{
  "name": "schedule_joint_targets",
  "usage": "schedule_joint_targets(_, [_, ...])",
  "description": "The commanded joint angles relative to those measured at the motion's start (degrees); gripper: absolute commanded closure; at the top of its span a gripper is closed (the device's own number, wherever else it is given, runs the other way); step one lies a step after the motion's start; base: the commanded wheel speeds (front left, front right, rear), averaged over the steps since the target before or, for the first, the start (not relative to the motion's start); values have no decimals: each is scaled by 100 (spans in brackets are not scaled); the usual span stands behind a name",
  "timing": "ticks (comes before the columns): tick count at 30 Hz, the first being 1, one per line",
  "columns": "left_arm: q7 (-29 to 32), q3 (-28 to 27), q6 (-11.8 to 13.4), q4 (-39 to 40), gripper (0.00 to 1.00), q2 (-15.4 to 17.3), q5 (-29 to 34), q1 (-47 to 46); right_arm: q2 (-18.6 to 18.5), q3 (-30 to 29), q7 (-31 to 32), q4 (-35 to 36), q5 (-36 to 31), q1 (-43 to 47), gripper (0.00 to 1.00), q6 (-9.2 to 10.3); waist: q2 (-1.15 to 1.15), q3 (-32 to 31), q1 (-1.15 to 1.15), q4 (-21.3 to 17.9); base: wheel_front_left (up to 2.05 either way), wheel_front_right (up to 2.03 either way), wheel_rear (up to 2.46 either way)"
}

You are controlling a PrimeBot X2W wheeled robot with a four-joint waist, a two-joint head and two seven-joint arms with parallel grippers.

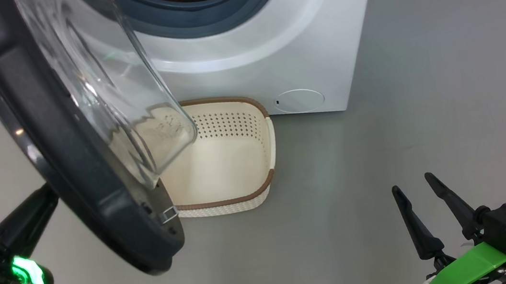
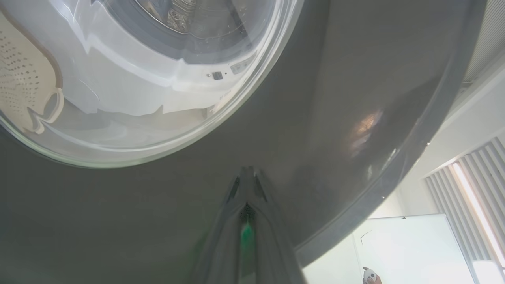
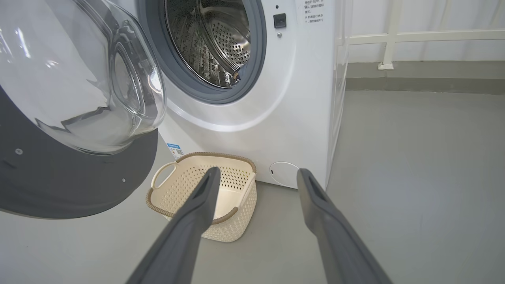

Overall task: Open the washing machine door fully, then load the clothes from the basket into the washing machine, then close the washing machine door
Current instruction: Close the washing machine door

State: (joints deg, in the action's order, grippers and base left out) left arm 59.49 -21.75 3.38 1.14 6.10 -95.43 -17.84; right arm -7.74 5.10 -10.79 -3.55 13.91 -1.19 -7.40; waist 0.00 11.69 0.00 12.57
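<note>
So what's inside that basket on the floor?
Nothing visible: the basket shows a bare cream floor. The washing machine door covers its left end in the head view, and one finger of the right gripper hides a strip in the wrist view.

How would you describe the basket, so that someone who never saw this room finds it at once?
Find the big white washing machine. On the grey floor in front of it, near the open door, stands the basket. It is the only cream, perforated box with a brown rim, and it is empty.
</note>
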Motion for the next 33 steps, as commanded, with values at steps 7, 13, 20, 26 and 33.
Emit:
schedule_joint_targets(7, [-56, 87, -36, 184, 100, -5, 41, -366, 28, 162, -156, -8, 76, -216, 0, -9, 0, 58, 0, -359, 0, 0, 0])
schedule_joint_targets(13, [-253, 197, -90, 166, 100, -95, 162, -504, 55, 153, -212, -83, 91, -267, 0, -9, 0, 112, 0, -607, 0, 0, 0])
schedule_joint_targets(20, [-545, 274, -266, -102, 100, -177, 251, -806, 99, 155, -282, -171, 113, -351, 0, -9, 0, 192, 0, -946, 0, 0, 0])
schedule_joint_targets(26, [-758, 319, -390, -335, 100, -207, 336, -1084, 136, 172, -329, -226, 132, -433, 0, -9, 0, 264, 0, -1207, 0, 0, 0])
schedule_joint_targets(33, [-1167, 257, -620, -668, 100, -220, 548, -1433, 165, 173, -374, -294, 157, -491, 0, -9, 0, 342, 0, -1445, 0, 0, 0])
